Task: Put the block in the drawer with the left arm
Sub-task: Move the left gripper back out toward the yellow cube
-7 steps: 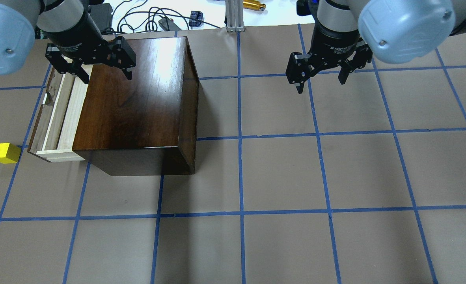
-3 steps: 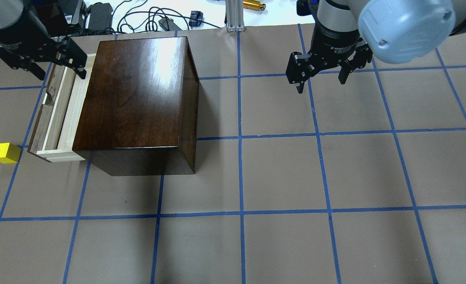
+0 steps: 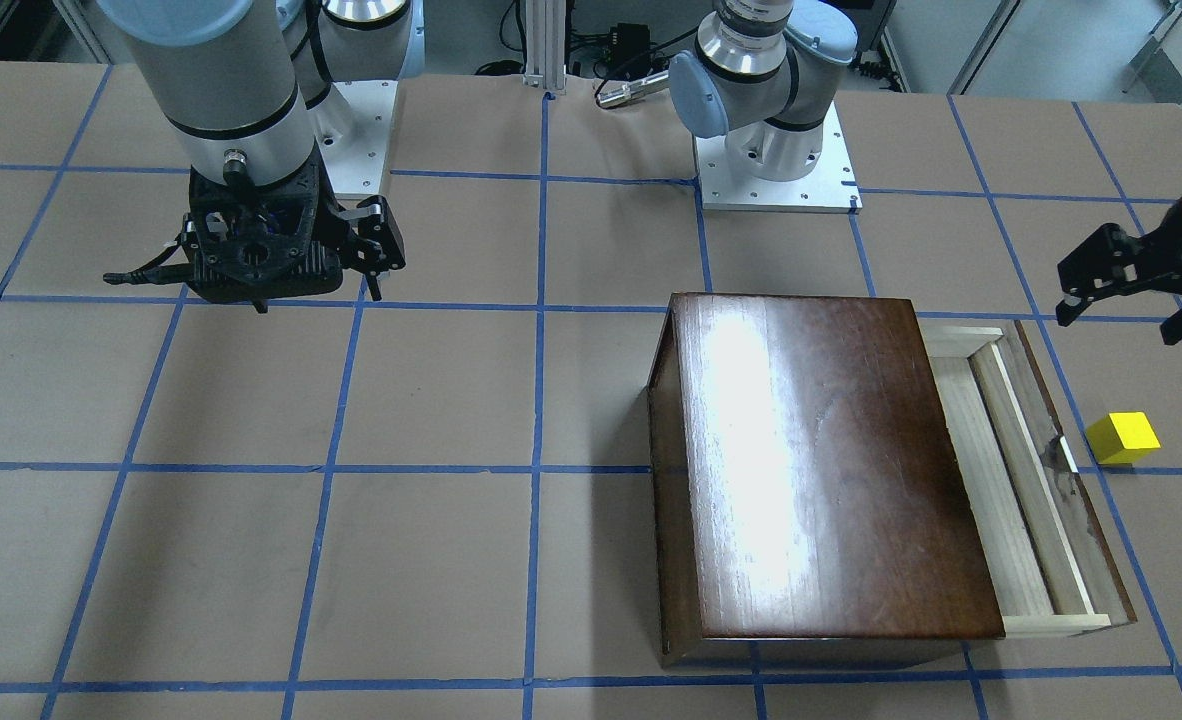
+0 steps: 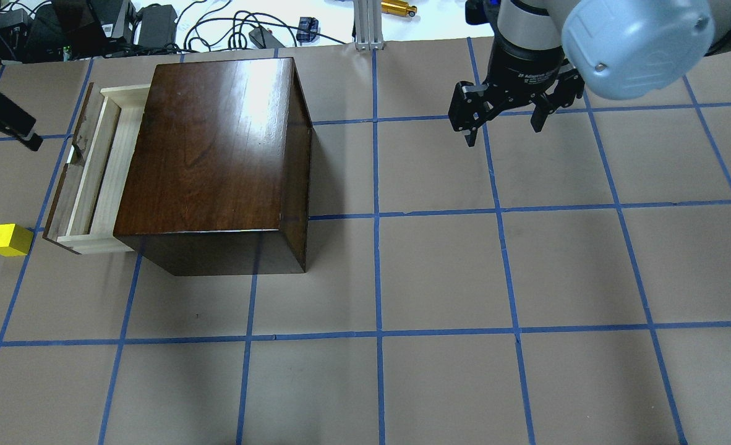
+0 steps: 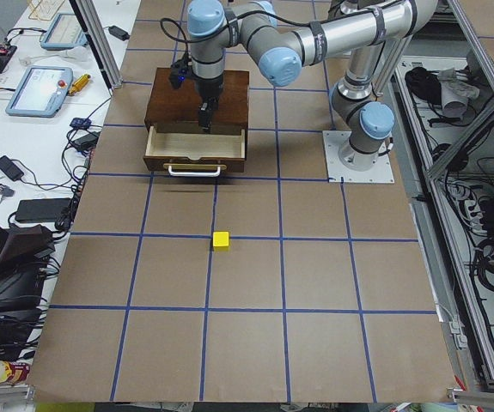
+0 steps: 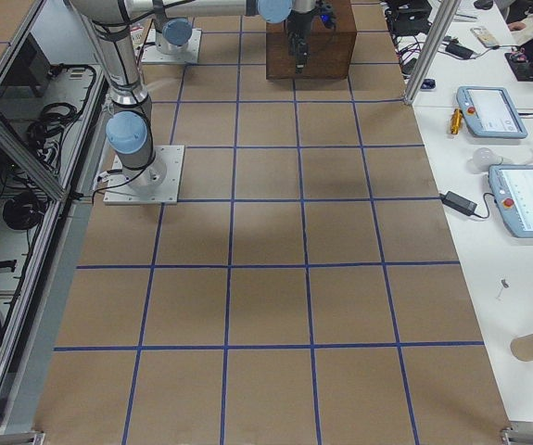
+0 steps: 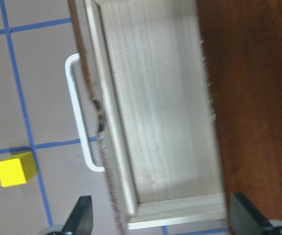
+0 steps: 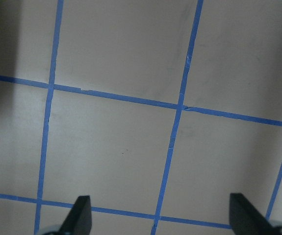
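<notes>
The yellow block (image 4: 8, 240) sits on the table just outside the drawer's front panel; it also shows in the front view (image 3: 1123, 438) and the left wrist view (image 7: 15, 169). The drawer (image 4: 102, 167) is pulled out of the dark wooden box (image 4: 217, 142) and is empty (image 7: 155, 112). My left gripper (image 4: 4, 120) is open, empty and raised near the drawer's far end (image 3: 1131, 290), apart from the block. My right gripper (image 4: 503, 133) is open and empty over bare table, well to the right of the box.
The drawer has a white metal handle (image 7: 77, 112) on its front panel. Cables and power bricks (image 4: 155, 25) and an aluminium post (image 4: 368, 25) lie along the table's back edge. Blue tape lines grid the brown table cover.
My left gripper has swung from over the box's back left corner to the view's left, past the drawer, and is still open. The right arm, block and drawer have not moved.
</notes>
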Available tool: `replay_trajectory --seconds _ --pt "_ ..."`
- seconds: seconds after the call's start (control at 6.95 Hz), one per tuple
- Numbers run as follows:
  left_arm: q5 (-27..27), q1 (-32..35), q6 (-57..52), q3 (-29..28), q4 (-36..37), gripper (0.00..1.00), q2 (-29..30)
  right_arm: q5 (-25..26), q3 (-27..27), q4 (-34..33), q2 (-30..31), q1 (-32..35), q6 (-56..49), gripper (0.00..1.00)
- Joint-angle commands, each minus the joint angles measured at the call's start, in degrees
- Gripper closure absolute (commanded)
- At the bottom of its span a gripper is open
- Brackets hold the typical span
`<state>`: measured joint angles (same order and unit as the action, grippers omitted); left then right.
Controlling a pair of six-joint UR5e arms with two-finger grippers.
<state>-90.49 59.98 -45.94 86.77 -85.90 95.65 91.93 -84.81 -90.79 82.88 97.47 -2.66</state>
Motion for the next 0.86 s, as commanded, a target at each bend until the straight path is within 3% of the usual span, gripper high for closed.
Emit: replay_trajectory --seconds 0.0,0.29,0.72 --pt "-0.56 -7.14 -22.69 1.46 0.03 0.00 0.93 0.00 0.00 0.00 0.00 0.00 -0.06 0.00" --pt "-0.48 -12.41 -37.14 3.92 3.00 0.00 2.86 0.00 0.00 0.00 0.00 0.00 -0.06 0.00" --pt "-0.48 -16.46 -59.93 8.92 15.01 0.00 7.51 0.00 0.00 0.00 0.00 0.00 -0.06 0.00"
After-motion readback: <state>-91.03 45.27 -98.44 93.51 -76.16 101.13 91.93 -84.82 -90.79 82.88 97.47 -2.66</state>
